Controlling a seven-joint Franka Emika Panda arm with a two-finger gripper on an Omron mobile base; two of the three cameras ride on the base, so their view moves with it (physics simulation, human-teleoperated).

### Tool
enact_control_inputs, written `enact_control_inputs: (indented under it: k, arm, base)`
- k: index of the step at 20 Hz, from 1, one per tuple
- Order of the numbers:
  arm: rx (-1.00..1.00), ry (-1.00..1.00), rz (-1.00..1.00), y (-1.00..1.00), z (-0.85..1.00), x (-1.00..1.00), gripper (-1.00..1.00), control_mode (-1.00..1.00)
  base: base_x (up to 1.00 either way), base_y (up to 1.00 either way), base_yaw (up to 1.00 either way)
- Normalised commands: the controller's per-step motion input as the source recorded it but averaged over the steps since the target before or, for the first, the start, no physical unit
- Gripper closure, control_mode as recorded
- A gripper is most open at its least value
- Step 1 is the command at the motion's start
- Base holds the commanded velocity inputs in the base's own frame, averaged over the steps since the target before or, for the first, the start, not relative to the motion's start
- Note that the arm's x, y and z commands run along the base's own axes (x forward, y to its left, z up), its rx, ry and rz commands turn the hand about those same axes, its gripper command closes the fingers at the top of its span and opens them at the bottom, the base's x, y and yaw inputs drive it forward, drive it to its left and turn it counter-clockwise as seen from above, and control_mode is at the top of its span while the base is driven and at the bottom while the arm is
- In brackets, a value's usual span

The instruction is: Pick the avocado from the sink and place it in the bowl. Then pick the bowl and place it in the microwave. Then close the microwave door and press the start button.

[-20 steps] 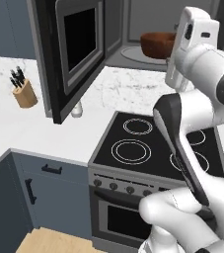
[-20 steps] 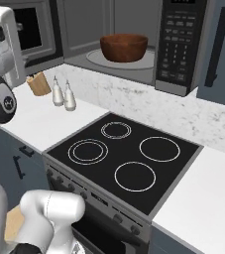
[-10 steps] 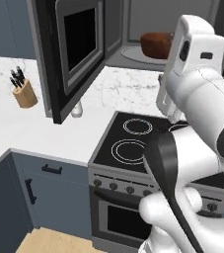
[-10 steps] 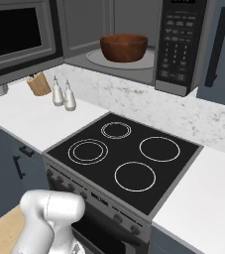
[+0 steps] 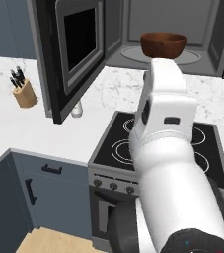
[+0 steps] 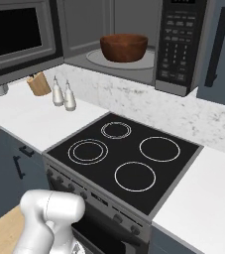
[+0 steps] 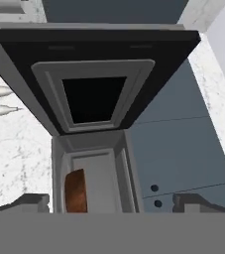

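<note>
Item one, the pincer [image 7: 111, 202]: two dark fingertips at the foot of the hand view, standing wide apart with nothing between them. We see it aimed at the microwave [image 7: 91, 173], which appears rolled sideways in that view.

Item two, the microwave door [image 5: 76, 47]: a wide dark grey panel with a large black window, swung fully open to the left. In the hand view its pale grey inner frame surrounds the black glass.

Item three, the bowl [image 6: 124, 47]: round, deep, reddish-brown with a wood-like finish. We find it upright inside the open microwave, resting on the round glass turntable [image 6: 96, 57]. We cannot tell what lies inside it.

Item four, the keypad panel [image 6: 176, 42]: dark, with rows of small buttons, on the right side of the microwave.

Item five, the arm [image 5: 165, 148]: smooth white casing with dark joints, rising thick in the foreground of the left base view, its upper link pointed towards the microwave opening.

Item six, the stove [image 6: 126, 158]: flat black glass top with four white ring burners, knobs along the front.

Item seven, the worktop [image 6: 29, 116]: plain white, carrying two shakers [image 6: 63, 94] and a wooden knife block [image 5: 23, 91].
</note>
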Motion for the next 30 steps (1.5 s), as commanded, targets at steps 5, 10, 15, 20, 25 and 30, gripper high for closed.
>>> enact_control_inputs:
  k: [5,10,15,20,25,30]
  arm:
    - [0.0,-0.03,-0.08,0.65,-0.38,-0.09,-1.0,-1.0]
    - [0.05,-0.06,-0.09,0.55,-0.51,0.0,-1.0,-1.0]
    - [0.05,-0.09,-0.09,0.58,-0.61,0.05,-1.0,-1.0]
    - [0.0,-0.04,-0.09,0.67,-0.41,0.65,-1.0,-1.0]
    - [0.0,-0.01,-0.07,0.57,-0.4,0.88,-1.0,-1.0]
    - [0.0,-0.01,-0.14,0.9,-0.3,0.61,-1.0,-1.0]
  base:
    - [0.0,0.0,0.0]
    - [0.0,0.0,0.0]
    - [0.0,0.0,0.0]
    - [0.0,0.0,0.0]
    - [0.0,0.0,0.0]
    - [0.0,0.0,0.0]
